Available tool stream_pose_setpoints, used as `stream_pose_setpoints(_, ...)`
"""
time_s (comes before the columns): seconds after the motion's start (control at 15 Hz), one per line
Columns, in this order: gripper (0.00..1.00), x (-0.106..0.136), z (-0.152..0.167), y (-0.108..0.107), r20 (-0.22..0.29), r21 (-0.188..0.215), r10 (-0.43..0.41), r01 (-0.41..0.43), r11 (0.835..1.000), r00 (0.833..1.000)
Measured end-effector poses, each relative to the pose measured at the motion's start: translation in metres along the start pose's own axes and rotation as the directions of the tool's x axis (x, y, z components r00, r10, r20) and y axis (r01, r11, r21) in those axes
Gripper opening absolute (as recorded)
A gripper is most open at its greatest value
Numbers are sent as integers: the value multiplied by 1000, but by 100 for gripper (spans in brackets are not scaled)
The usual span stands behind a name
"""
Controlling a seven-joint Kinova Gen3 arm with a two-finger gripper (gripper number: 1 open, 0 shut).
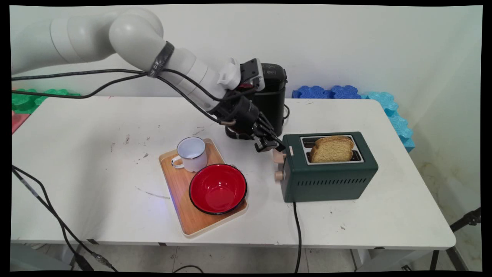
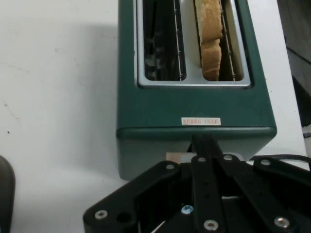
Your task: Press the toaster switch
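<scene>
Black gripper [image 1: 275,145] sits right of frame centre with its fingers drawn together, tips at the beige lever [image 1: 279,156] on the left end of the dark green toaster [image 1: 330,181]. One bread slice [image 1: 332,149] stands in a toaster slot. Lower left of it, a wooden tray [image 1: 177,184] carries a white mug [image 1: 191,154] and a red bowl [image 1: 218,188]. A black appliance [image 1: 272,96] stands behind the gripper

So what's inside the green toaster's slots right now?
The toaster holds one slice of bread, sticking up from one slot. The other slot shows only wire guides; its bottom is too dark to see.
</scene>
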Motion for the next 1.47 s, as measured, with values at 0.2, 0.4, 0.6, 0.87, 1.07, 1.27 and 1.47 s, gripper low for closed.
stream_pose_setpoints(0.2, 0, 0, 6, -2, 9, -6, 0, 0, 1000, 1000)
stream_pose_setpoints(0.4, 0, 0, 13, -4, 20, -11, 2, -2, 1000, 1000)
stream_pose_setpoints(0.6, 0, -1, 19, -6, 30, -16, 2, -2, 1000, 1000)
stream_pose_setpoints(0.87, 0, -4, 26, -8, 42, -21, 2, -1, 1000, 999)
stream_pose_setpoints(1.07, 0, -6, 30, -9, 52, -25, 4, -3, 1000, 999)
stream_pose_setpoints(1.27, 0, -10, 33, -9, 59, -29, 6, -4, 1000, 998)
stream_pose_setpoints(1.47, 0, -14, 37, -9, 63, -27, 5, -4, 1000, 998)
